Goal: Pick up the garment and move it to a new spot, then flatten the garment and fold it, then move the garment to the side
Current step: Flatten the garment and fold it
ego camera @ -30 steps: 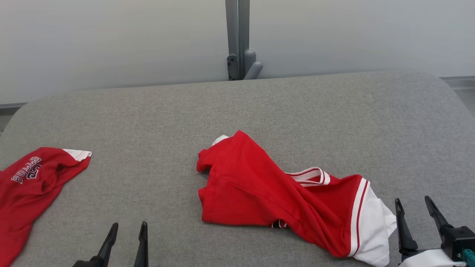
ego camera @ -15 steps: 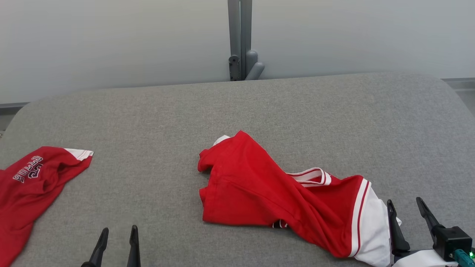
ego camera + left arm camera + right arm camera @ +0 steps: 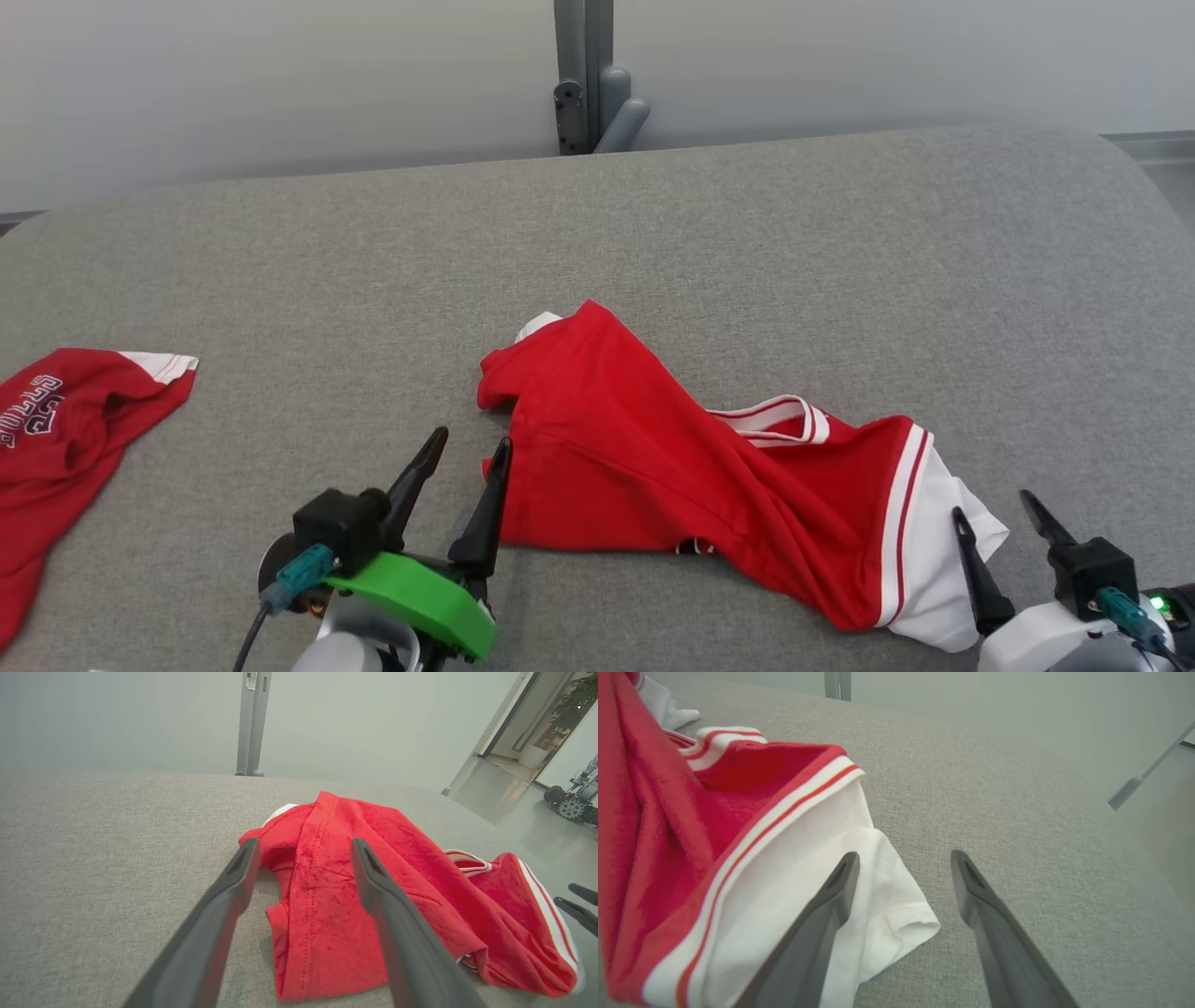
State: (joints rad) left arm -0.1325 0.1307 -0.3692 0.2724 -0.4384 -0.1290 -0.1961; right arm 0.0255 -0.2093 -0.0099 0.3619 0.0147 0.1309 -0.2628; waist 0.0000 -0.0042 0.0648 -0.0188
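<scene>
My left gripper gapes at the hem of the crumpled red-and-white jersey lying mid-surface. My right gripper, also spread, stands by its white sleeve. Neither holds anything. A second red shirt at far left bears lettering I cannot read. Grey fabric surface, pale wall, grey post.

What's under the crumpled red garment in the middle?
The garment lies on the grey fabric surface, which shows around its edges. Its own bunched layers and white sleeve cover the spot beneath, so I cannot tell if anything else is there.
</scene>
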